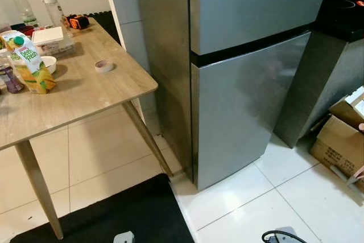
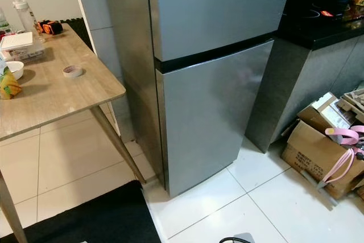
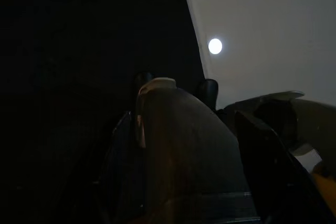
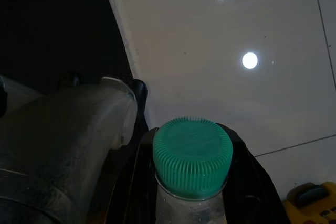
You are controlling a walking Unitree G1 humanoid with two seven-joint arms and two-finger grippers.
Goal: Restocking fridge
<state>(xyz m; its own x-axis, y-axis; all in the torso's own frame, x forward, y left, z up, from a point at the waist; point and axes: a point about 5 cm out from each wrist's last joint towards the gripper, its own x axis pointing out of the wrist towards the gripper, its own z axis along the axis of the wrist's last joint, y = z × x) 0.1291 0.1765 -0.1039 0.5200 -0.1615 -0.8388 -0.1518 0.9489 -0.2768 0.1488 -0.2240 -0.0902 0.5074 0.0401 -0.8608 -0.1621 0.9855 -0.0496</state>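
Facing the closed fridge (image 1: pixel 250 83), both doors shut. Right gripper (image 4: pixel 191 182) low over white floor tiles (image 4: pixel 236 35), pinching a green-capped bottle (image 4: pixel 192 156). Left gripper (image 3: pixel 176 90): cannot tell its finger state, too dark. Risk: no free gripper for the door; bottle likely to slip or knock against steel.

Black claw fingers (image 4: pixel 137 90); grey, dusty rounded forearm shell (image 4: pixel 63 129).
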